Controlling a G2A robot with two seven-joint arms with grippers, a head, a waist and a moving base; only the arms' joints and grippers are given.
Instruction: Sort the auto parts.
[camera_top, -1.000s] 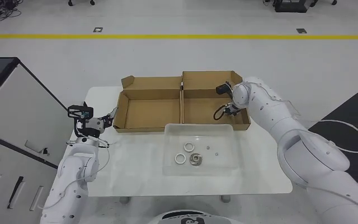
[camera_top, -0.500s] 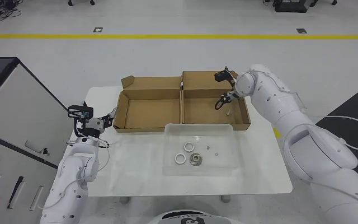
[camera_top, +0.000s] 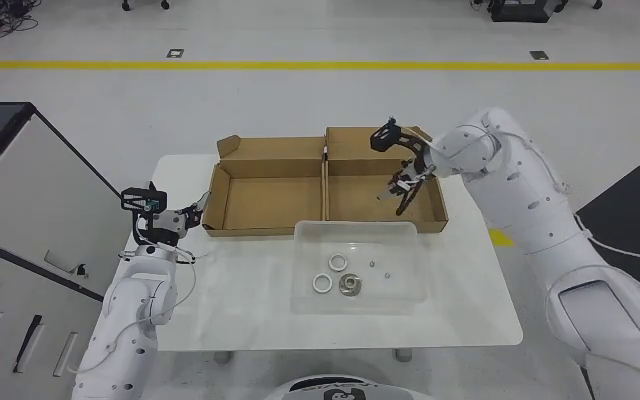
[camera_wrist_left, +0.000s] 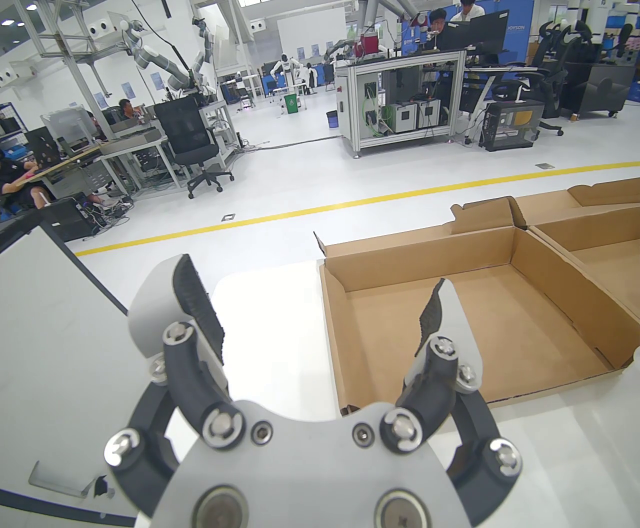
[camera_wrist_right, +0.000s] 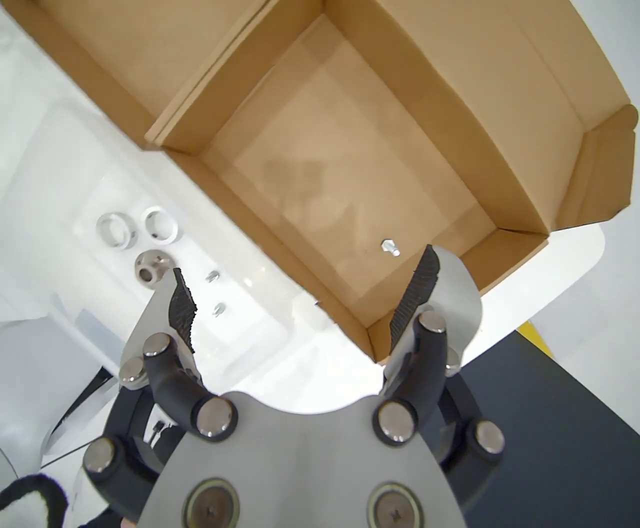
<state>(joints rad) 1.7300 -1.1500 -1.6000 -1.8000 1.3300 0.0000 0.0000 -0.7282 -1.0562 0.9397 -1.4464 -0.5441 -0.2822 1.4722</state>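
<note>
Boxes of brown card sit side by side at the back of the white table (camera_top: 240, 300). The right gripper (camera_top: 399, 186) hangs over the right box (camera_top: 355, 200). Its fingers are spread wide and hold nothing. One small silver bolt (camera_wrist_right: 390, 247) lies on the floor of that box, near a corner and well below the gripper.

The left gripper (camera_wrist_left: 310, 277) is at the left side of the table, just beside the left box (camera_top: 270, 200). Its fingers are wide apart too, with nothing between them.

A clear tray (camera_top: 400, 295) sits in front of the boxes. In it lie a white ring (camera_top: 339, 262), a second white ring (camera_top: 322, 284), a round metal part (camera_top: 349, 286), a tiny bolt (camera_wrist_right: 213, 275) and another tiny bolt (camera_wrist_right: 218, 309).
</note>
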